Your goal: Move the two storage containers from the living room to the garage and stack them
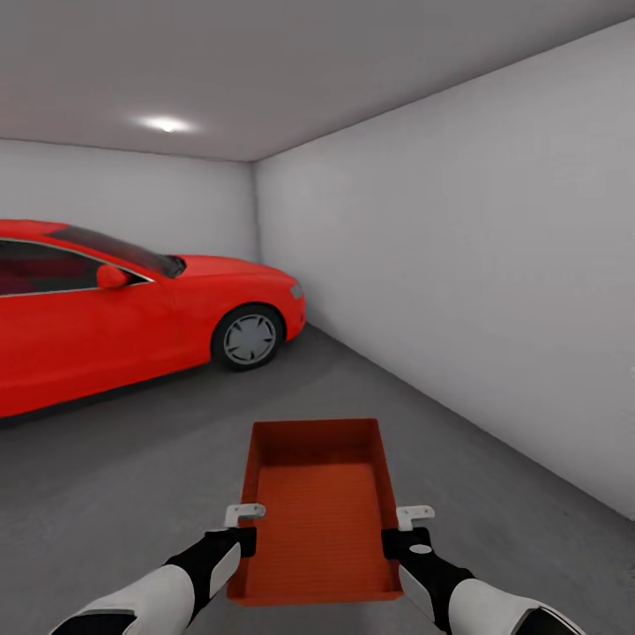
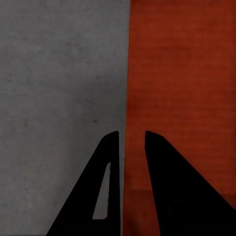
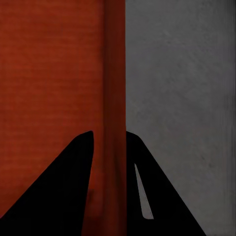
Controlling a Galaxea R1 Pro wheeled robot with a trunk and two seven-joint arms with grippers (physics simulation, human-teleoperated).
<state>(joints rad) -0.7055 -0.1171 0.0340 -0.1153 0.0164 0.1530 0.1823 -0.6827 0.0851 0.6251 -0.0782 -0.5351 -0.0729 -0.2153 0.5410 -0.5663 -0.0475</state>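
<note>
One storage container [image 1: 319, 511], an orange-red tub, was found held between both arms ahead of the robot, above the floor [image 1: 141, 476] of the garage. It was carried open side up and roughly level, its long axis pointing away from the robot. The left pincer [image 1: 240, 526] was closed over the tub's left long wall near the robot's end, and the right pincer [image 1: 401, 527] was closed over the right wall opposite it. In the left wrist view the left pincer [image 2: 132, 140] was seen with the wall [image 2: 125, 98] between its fingers; in the right wrist view the right pincer [image 3: 109, 140] straddled the thicker wall edge [image 3: 114, 73] likewise. The matched grip on opposite walls was judged to be what kept the thin-walled tub from tipping.

How high the tub stood off the concrete could not be told with certainty; grey floor was seen beside it in both wrist views. A red car [image 1: 106, 309] was parked well apart on the left, and a white wall [image 1: 494, 282] ran along the right. The open ground ahead was judged suitable for setting the tub down.
</note>
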